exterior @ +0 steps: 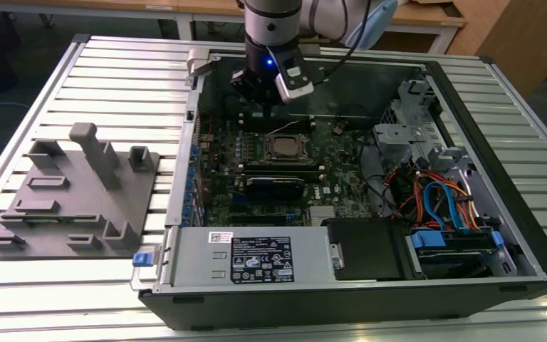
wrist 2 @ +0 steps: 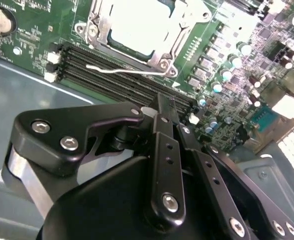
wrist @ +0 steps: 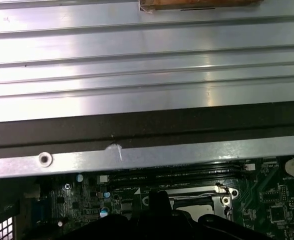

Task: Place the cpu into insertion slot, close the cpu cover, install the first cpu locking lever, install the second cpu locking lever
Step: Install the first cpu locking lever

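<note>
One locking lever (wrist 2: 122, 69) beside the cpu (wrist 2: 137, 24) looks thin, springy, best pressed near its tip; the gripper (wrist 2: 166, 107) stands shut.

Green board (wrist 2: 27, 50) with tiny silver dots, shiny silver cover (wrist 2: 101, 30), pale silver chip (wrist 2: 137, 25), black case (exterior: 350, 306), grey tray (exterior: 65, 206), silver striped table (exterior: 55, 299), blue and orange wires (exterior: 437, 198)

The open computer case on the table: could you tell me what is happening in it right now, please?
A robot arm reaches into the computer case, its gripper hanging over the green board near the insertion slot. In the second wrist view the cpu already sits in the slot, with the cpu cover lying flat around it. A thin wire lever sticks out from the cover's edge; whether it is latched I cannot tell.
</note>
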Controlling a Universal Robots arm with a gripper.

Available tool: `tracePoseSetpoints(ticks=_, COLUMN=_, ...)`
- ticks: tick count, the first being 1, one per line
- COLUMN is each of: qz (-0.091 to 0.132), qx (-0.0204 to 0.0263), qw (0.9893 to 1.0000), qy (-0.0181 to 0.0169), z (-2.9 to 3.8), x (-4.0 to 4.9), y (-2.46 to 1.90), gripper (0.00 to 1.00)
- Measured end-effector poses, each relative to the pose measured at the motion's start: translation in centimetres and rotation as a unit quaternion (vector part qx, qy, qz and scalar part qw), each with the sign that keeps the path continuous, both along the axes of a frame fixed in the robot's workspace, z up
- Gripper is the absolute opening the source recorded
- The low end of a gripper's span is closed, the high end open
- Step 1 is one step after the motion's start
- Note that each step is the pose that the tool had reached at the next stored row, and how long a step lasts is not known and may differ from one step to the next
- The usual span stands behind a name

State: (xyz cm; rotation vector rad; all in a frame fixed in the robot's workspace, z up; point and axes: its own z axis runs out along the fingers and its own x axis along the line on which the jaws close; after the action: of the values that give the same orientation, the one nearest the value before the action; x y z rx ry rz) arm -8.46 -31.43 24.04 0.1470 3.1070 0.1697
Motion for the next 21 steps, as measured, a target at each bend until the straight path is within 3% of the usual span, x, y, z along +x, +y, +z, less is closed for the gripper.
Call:
tracePoseSetpoints(ticks=8, qz=0.001, qx=-0.0003, qw=1.0, qy=-0.0001, z=-0.39, x=1.0, y=0.0, gripper=0.1)
tracePoseSetpoints(ticks=12, qz=0.002, qx=-0.0052, qw=1.0, qy=0.0, z=-0.54, x=1.37, y=0.0, gripper=0.1)
tracePoseSetpoints(ticks=21, qz=0.01, qx=-0.0054, qw=0.9999, qy=0.0, z=-0.75, x=2.31, y=0.0, gripper=0.1)
